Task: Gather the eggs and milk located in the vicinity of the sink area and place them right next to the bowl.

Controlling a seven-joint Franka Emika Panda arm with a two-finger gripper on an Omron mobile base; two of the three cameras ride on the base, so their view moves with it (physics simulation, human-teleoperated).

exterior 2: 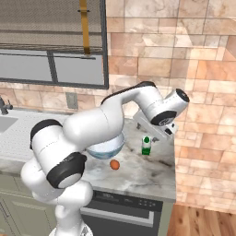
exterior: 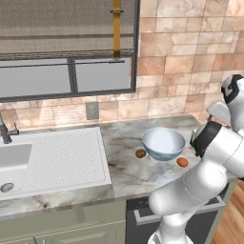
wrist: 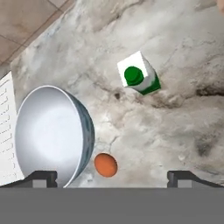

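The pale blue-white bowl stands on the marble counter right of the sink unit. A dark brown egg lies against its left side. The orange-brown egg rests at its front right, close to the rim. A small white and green milk carton stands upright to the right of the bowl, a short gap away. My gripper hovers above the counter over egg and carton, open, with nothing between its fingertips.
The dark faucet rises at the sink's far left. A tiled wall with an outlet and a window backs the counter. The counter ends just right of the carton, with wooden floor beyond. A dishwasher front sits below.
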